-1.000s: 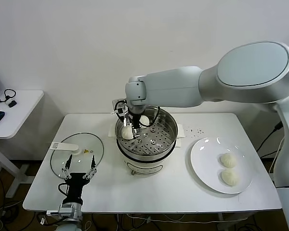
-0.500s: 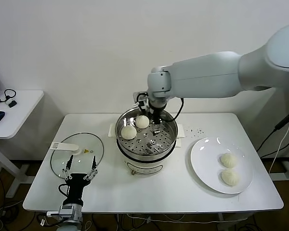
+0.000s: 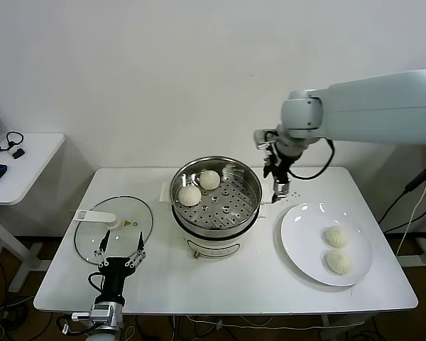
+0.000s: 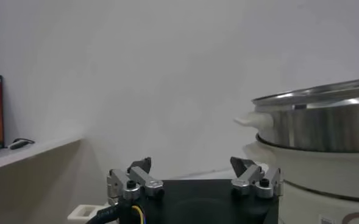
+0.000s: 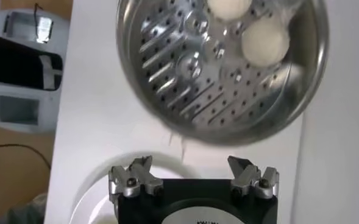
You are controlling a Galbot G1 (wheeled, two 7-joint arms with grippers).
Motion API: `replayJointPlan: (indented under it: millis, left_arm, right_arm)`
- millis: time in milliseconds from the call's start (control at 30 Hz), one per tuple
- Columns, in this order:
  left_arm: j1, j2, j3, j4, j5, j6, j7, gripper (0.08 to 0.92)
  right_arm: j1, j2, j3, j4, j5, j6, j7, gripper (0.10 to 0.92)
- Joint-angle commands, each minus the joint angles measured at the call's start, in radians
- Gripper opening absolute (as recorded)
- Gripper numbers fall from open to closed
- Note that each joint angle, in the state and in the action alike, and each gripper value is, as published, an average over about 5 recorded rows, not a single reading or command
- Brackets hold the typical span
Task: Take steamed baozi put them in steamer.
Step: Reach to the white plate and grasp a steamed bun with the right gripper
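Observation:
The shiny steamer (image 3: 216, 206) stands mid-table with two baozi (image 3: 189, 196) (image 3: 210, 180) on its perforated tray, at the far left side. They also show in the right wrist view (image 5: 265, 40). Two more baozi (image 3: 336, 236) (image 3: 339, 261) lie on the white plate (image 3: 302, 241) at the right. My right gripper (image 3: 279, 181) is open and empty, in the air between the steamer and the plate, just right of the steamer's rim. My left gripper (image 3: 118, 250) is open and empty, low at the table's front left.
A flat glass lid (image 3: 113, 229) with a white handle lies left of the steamer, just beyond my left gripper. A white side table (image 3: 28, 153) with small items stands at the far left. The steamer's side (image 4: 325, 128) fills the right of the left wrist view.
My right gripper has let a baozi go in the steamer, risen out of it and moved right, toward the plate. The left arm has not moved.

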Motion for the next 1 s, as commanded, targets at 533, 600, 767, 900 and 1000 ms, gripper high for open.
replayJointPlan:
  millis: [533,600,767,900,1000]
  left_arm:
    - [0.005,-0.019,-0.008,0.023,0.021,-0.012,-0.01,0.823]
    - [0.005,-0.019,-0.009,0.024,0.02,-0.013,-0.01,0.823]
    - [0.002,-0.017,-0.01,0.029,0.02,-0.018,-0.011,0.823]
    - [0.001,-0.016,-0.008,0.032,0.019,-0.02,-0.012,0.823]
    - [-0.001,-0.015,-0.005,0.036,0.021,-0.02,-0.011,0.823]
  right_arm:
    - [-0.103,-0.367,-0.085,0.016,-0.328,0.151,-0.094,0.823]
    - [-0.109,-0.378,-0.09,0.023,-0.338,0.144,-0.088,0.823]
    - [-0.137,-0.415,-0.095,0.026,-0.368,0.138,-0.071,0.823]
    - [-0.178,-0.443,-0.071,0.011,-0.39,0.137,-0.056,0.823]
    - [-0.213,-0.455,-0.047,-0.008,-0.407,0.136,-0.048,0.823]
